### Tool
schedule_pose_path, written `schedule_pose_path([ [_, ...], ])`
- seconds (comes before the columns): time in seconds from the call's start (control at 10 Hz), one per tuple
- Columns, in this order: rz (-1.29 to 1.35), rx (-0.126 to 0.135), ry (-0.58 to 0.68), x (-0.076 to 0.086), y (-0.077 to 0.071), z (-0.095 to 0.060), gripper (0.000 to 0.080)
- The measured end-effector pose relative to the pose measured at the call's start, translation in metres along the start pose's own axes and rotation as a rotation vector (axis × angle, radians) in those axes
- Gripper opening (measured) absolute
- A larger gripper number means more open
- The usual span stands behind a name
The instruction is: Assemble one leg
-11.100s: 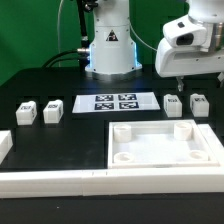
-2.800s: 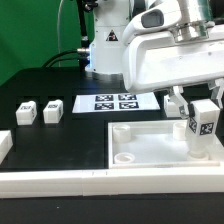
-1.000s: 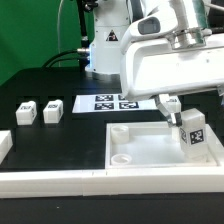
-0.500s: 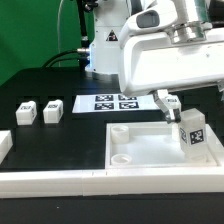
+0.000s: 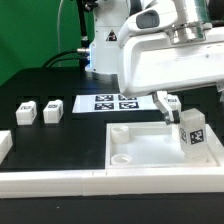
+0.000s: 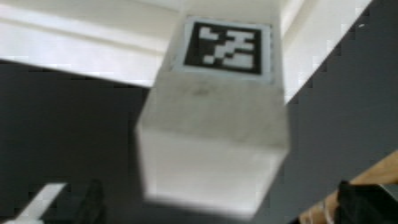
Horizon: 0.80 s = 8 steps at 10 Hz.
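A leg (image 5: 192, 131), a white post with a tag on its face, stands upright on the near right corner of the large white panel (image 5: 140, 150). My gripper (image 5: 187, 112) sits over its top. One finger (image 5: 166, 104) shows just to the exterior view's left of the leg; the other is hidden. In the wrist view the leg (image 6: 217, 110) fills the middle, with dark gaps between it and both fingertips (image 6: 54, 203), so the jaws stand open around it. Two more legs (image 5: 25, 111) (image 5: 51, 110) lie at the exterior view's left.
The marker board (image 5: 110, 102) lies behind the panel. A long white bar (image 5: 60, 181) runs along the front, with a short white block (image 5: 4, 144) at its left end. The robot base (image 5: 105, 50) stands at the back.
Since 2.8 s ago the gripper carried the leg down onto the panel's near right corner. In the last second the visible finger shifted slightly left, away from the leg, which stayed put.
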<state>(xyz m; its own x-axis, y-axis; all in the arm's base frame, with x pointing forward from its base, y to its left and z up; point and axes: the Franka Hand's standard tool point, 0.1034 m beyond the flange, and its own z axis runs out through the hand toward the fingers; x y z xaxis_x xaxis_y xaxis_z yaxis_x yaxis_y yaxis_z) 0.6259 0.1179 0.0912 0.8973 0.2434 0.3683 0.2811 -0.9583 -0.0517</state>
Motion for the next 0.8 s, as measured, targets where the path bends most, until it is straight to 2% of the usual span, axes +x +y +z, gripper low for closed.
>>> schedule_pose_path([
  [0.2, 0.003, 0.023, -0.124, 0.002, 0.002, 0.001, 0.0649],
  [0.3, 0.016, 0.042, -0.223, -0.004, 0.000, 0.003, 0.0649],
  [0.4, 0.017, 0.052, -0.252, 0.002, 0.002, 0.005, 0.0649],
  [0.5, 0.019, 0.042, -0.213, 0.008, 0.007, 0.006, 0.0649],
  [0.8, 0.030, 0.034, -0.210, 0.004, 0.016, 0.008, 0.0649],
])
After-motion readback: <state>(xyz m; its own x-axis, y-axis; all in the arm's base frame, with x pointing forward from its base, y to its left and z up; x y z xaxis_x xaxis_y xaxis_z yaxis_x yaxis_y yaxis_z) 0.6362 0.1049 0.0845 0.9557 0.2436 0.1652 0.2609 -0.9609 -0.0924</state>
